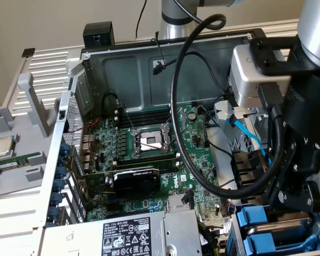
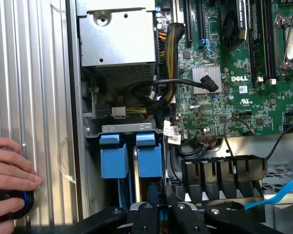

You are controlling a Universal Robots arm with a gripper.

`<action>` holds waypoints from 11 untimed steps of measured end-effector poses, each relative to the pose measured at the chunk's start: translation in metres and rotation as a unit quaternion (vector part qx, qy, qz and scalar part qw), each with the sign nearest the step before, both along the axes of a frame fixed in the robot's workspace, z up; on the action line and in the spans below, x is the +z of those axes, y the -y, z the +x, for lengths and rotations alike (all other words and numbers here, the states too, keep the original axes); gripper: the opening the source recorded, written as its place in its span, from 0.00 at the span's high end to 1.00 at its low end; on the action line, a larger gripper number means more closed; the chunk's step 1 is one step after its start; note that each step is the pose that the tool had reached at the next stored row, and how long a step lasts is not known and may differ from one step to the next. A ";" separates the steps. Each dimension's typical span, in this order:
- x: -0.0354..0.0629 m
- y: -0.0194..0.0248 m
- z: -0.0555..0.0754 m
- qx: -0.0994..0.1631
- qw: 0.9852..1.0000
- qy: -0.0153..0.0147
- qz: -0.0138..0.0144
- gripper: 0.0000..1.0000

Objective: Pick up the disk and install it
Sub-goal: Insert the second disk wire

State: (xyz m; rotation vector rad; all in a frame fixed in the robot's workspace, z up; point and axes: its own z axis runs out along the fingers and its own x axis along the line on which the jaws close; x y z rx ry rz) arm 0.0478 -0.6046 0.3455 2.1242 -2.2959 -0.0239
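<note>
Colours — open computer case

Green motherboard [image 1: 149,144]; blue drive carriers [image 2: 132,155]; black gripper [image 2: 161,210]; light-blue cable [image 1: 249,137]; silver power supply [image 1: 122,233] with white label; grey ribbed table [image 1: 21,96] — pale stripes.

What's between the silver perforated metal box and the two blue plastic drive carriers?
Not bare: the wrist view shows a small white plastic connector with coloured wires and looping black cables there, then a grey metal bracket right at the blue carriers.
</note>
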 end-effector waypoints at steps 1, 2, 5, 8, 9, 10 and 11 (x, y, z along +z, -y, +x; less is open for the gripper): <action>0.0000 0.0000 0.000 0.000 1.000 0.000 0.000 0.84; 0.0000 0.0000 0.000 0.000 1.000 0.000 0.000 0.84; 0.0000 0.0005 0.000 0.000 1.000 0.000 0.003 0.84; 0.0002 0.0007 0.000 0.000 1.000 0.000 0.005 0.84; 0.0001 0.0006 0.000 0.000 1.000 0.000 0.005 0.84; 0.0000 0.0008 0.000 0.000 1.000 0.000 0.006 0.84; 0.0000 0.0011 0.000 0.000 1.000 0.000 0.006 0.84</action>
